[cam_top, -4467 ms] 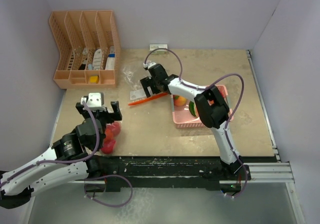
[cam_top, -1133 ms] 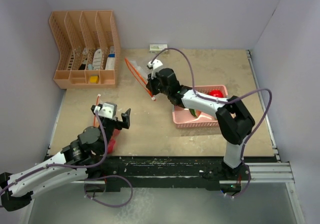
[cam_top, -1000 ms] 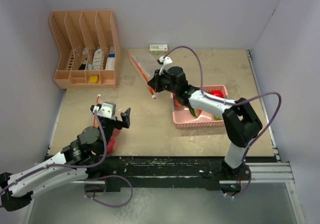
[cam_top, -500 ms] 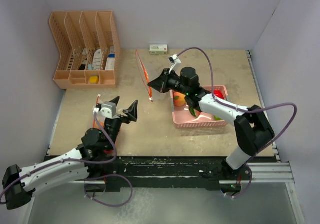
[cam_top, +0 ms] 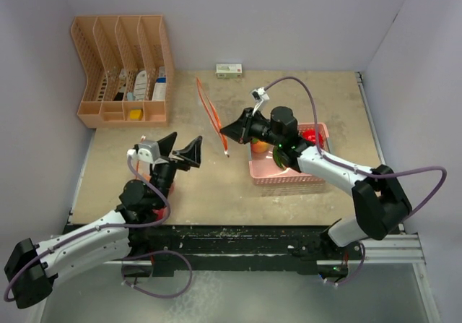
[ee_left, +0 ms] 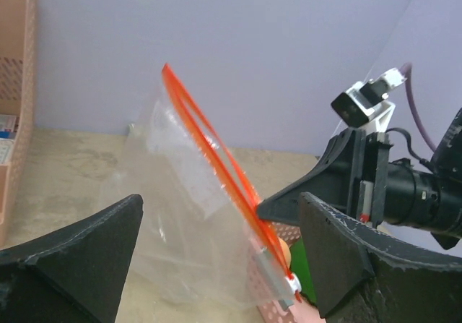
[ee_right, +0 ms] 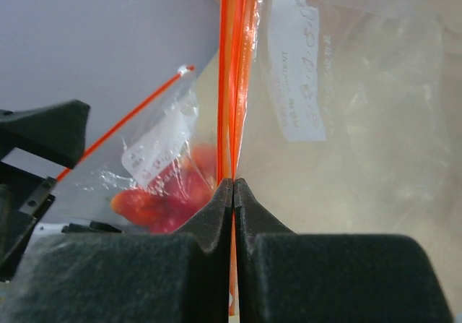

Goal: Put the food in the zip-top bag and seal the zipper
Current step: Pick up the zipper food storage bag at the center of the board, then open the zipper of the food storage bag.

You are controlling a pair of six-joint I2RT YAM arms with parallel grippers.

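Note:
My right gripper is shut on the orange zipper strip of a clear zip-top bag and holds it up in the air over the middle of the table. The bag hangs with the zipper slanting upward, and I see nothing inside it. My left gripper stands open, raised, its fingers either side of the bag in the left wrist view and not touching it. Food lies in a pink basket: an orange piece, a green piece and a red one.
A peach file organizer with small packets stands at the back left. A small white-and-green box lies by the back wall. Behind the held zipper, the right wrist view shows another clear bag with red pieces near the left arm.
My right gripper has shut on the zipper and lifted the bag. My left arm has moved sideways and turned its open jaws toward the bag.

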